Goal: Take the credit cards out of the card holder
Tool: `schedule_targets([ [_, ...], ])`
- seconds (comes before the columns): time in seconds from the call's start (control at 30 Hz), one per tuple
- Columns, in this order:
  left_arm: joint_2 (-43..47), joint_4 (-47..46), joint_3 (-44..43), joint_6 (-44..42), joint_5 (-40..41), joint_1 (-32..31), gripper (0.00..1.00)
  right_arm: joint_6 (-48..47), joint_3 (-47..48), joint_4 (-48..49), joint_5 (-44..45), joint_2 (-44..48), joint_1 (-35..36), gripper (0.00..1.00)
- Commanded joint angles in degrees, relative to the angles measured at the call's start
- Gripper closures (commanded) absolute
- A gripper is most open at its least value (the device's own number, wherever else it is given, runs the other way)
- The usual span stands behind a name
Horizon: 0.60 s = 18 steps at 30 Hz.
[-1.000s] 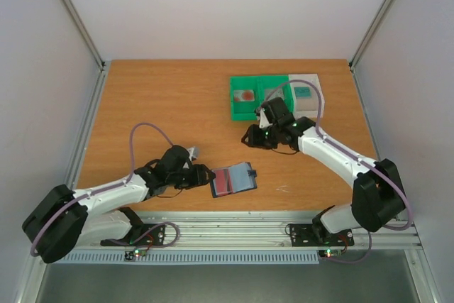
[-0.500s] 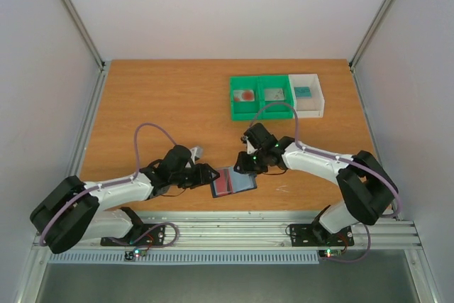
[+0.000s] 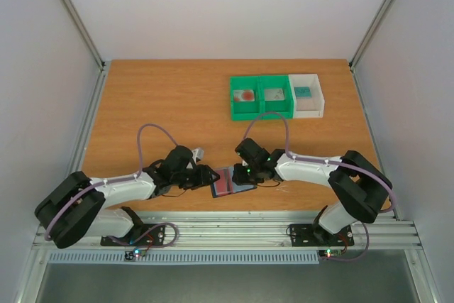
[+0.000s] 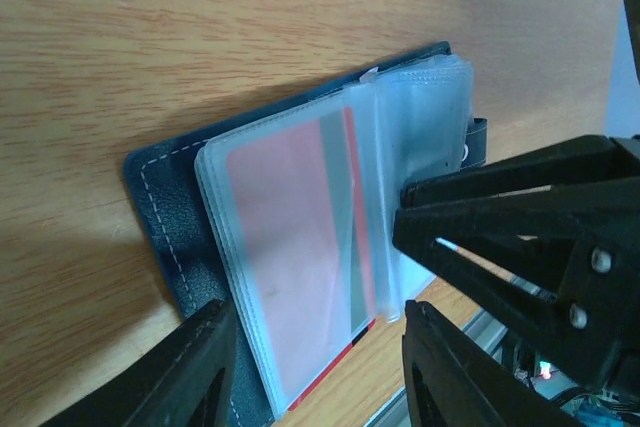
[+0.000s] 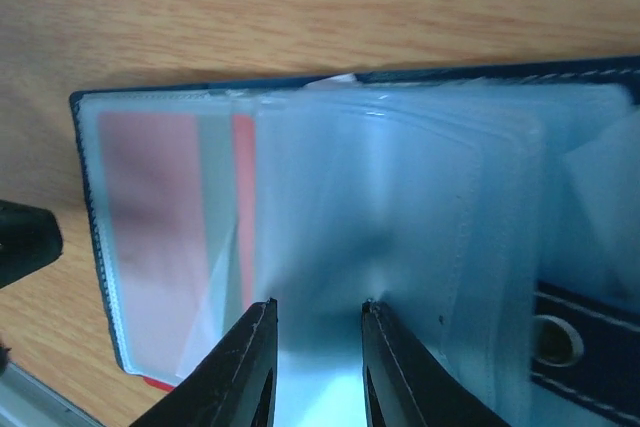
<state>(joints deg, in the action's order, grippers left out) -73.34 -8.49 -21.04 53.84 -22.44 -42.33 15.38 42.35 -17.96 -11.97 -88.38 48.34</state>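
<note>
The card holder lies open on the wood near the front edge, dark navy with clear plastic sleeves. A red-and-white credit card sits inside the top sleeve on its left half. My left gripper is at the holder's left end, open, its fingers standing either side of the sleeves' near edge. My right gripper hovers low over the bulging sleeves on the right half; its jaws are open by a narrow gap, tips right at the plastic, with nothing clearly pinched.
A green two-part bin and a white bin stand at the back right, each compartment with a card in it. The table's front rail runs just below the holder. The right gripper's black fingers crowd the left wrist view.
The right arm has swung from the bins down and left onto the card holder, its jaws narrowing. The left gripper stayed at the holder's left end and closed in slightly.
</note>
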Motion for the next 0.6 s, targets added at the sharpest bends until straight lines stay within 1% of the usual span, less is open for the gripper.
schedule_targets([
  [0.0, -1.26, -3.82, 0.25, -0.14, -0.59, 0.24, 0.54, 5.55, -2.83, -0.09, 4.58, -0.13, 4.07, 0.75],
  [0.17, -1.03, -3.01, 0.22, -0.06, 0.17, 0.34, 0.58, 7.29, -2.94, -0.31, 6.25, 1.88, 5.89, 0.76],
  [0.33, -0.95, -3.24, 0.3, 0.16, -0.01, 0.4, 0.59, 5.82, -1.26, -2.76, 7.21, 5.12, 5.89, 0.76],
  [0.57, -0.67, -3.61, 0.23, 1.15, -0.13, 0.34, 0.61, 4.07, 0.45, -1.75, 4.79, 7.52, 5.94, 0.75],
])
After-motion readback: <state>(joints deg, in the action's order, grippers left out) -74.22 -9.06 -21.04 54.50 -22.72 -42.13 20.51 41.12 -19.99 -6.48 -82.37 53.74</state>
